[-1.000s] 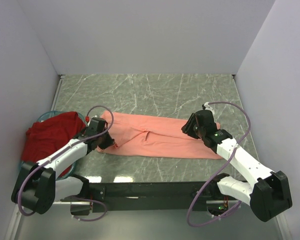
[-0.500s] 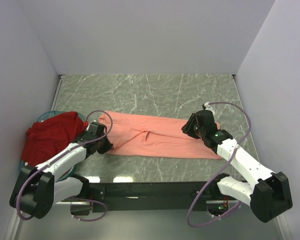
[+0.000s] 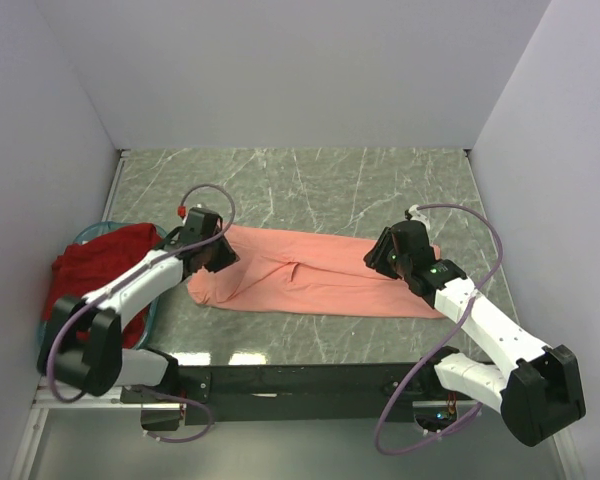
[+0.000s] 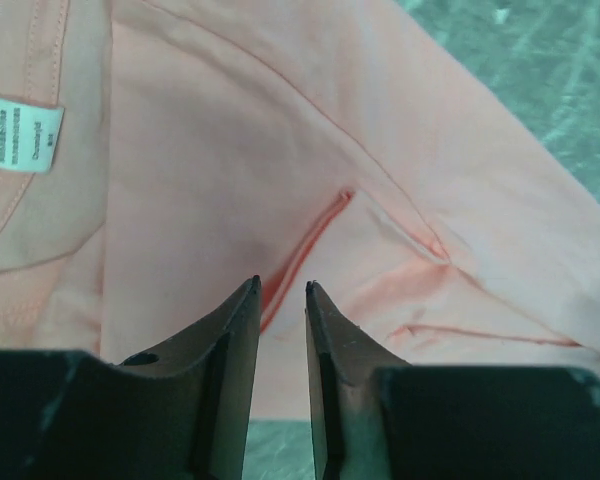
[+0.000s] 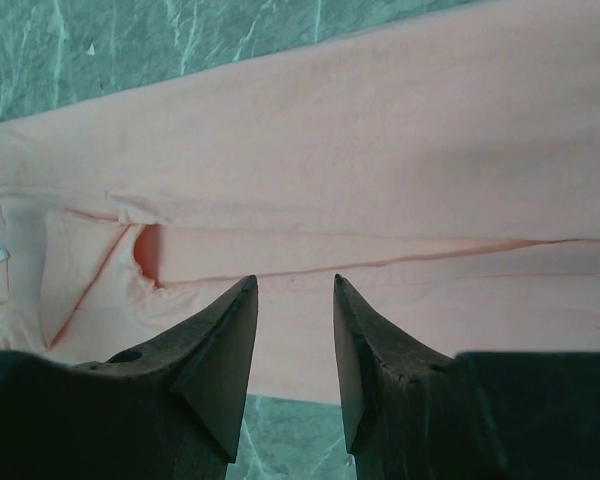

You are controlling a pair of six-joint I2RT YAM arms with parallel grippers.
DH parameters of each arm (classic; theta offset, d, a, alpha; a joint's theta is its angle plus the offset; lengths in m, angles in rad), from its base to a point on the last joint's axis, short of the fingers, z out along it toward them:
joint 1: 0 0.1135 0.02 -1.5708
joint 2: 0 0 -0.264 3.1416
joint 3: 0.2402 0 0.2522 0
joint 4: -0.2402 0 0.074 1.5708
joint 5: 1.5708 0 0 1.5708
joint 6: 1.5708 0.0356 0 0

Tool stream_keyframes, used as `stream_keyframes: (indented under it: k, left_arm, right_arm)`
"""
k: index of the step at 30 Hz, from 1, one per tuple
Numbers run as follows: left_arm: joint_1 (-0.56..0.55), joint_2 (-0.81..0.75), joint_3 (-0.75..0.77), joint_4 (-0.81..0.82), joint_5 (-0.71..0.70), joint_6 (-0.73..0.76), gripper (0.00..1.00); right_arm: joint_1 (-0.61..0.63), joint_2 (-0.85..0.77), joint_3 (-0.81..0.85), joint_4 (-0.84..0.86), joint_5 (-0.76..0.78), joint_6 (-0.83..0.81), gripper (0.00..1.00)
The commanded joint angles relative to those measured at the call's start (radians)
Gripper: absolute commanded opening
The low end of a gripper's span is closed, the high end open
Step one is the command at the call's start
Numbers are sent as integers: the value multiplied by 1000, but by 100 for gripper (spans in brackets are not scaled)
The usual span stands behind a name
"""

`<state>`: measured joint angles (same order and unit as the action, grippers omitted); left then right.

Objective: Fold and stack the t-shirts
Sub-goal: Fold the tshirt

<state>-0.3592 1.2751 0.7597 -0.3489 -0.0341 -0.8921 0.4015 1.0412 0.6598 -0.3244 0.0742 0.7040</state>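
Observation:
The salmon-pink t-shirt (image 3: 310,280) lies folded into a long strip across the middle of the table. My left gripper (image 3: 212,252) hovers over its left end, jaws slightly apart and empty; in the left wrist view the gripper (image 4: 281,287) is above a sleeve seam of the shirt (image 4: 230,150), with the white neck label (image 4: 20,133) at left. My right gripper (image 3: 385,255) is over the strip's right part, open and empty; in the right wrist view the gripper (image 5: 295,280) is above the shirt (image 5: 380,180). The dark red t-shirt (image 3: 95,270) lies bunched at the far left.
The dark red shirt sits in a teal round basket (image 3: 86,235) at the table's left edge. The green marble table (image 3: 310,185) is walled by white panels at the back and both sides. The table's black front edge (image 3: 310,375) runs by the arm bases.
My left gripper moved from the shirt's near left corner up and away, to the far side of its left end. The right arm has stayed put.

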Motion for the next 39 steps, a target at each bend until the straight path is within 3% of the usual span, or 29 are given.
stream_keyframes:
  k: [1, 11, 39]
  left_arm:
    - [3, 108, 61, 27, 5, 18, 30]
    - [2, 257, 78, 105, 71, 19, 25]
    - [-118, 76, -129, 206, 221, 73, 22]
  right_arm:
    - [8, -18, 18, -4, 15, -20, 43]
    - [8, -53, 18, -28, 30, -21, 43]
    - [8, -44, -5, 8, 6, -8, 43]
